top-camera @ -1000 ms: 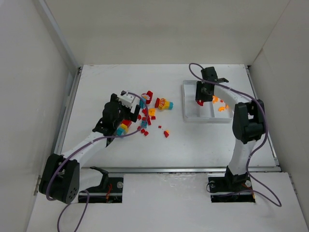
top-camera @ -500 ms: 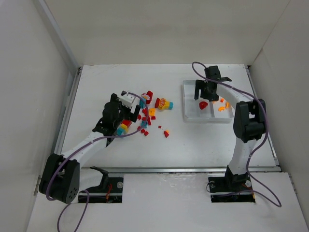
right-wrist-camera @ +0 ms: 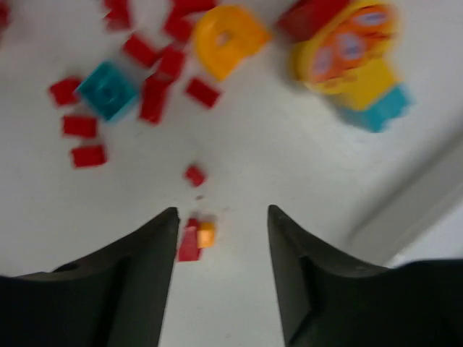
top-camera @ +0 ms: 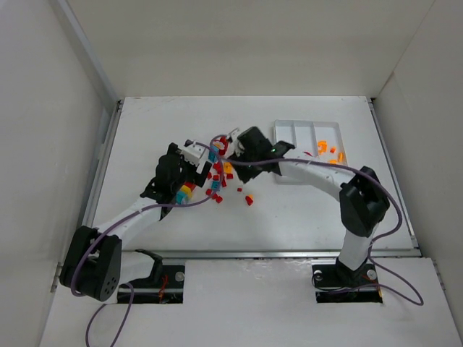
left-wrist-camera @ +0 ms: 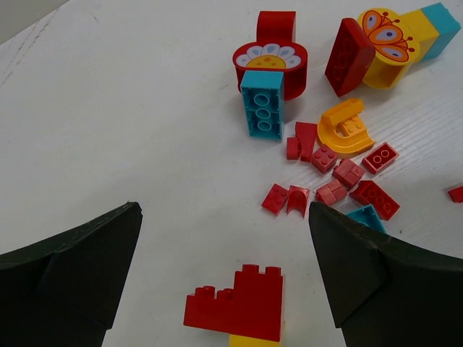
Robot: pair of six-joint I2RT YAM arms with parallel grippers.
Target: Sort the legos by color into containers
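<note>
Kit: Right arm has swung left off the tray (top-camera: 295,134) since a second ago, and is now over the legos (top-camera: 217,177) mid-table. The left arm is unchanged.

Moss: Left to right?

Kit: Left gripper (left-wrist-camera: 224,217) spread to its widest, empty, at the pile's left edge above a red stepped brick (left-wrist-camera: 239,311). Right gripper (right-wrist-camera: 223,213) partly parted, nothing between the jaws, over a small red-and-orange piece (right-wrist-camera: 197,238). Tray sits toward the table's far right corner, with one red piece (top-camera: 307,153) and orange bits (top-camera: 322,147) inside.

Moss: Handling?

Kit: Hard, light, slick plastic, so it's likely to skid. Pinch flat opposite sides, straight down, one piece clear of its neighbours.
</note>
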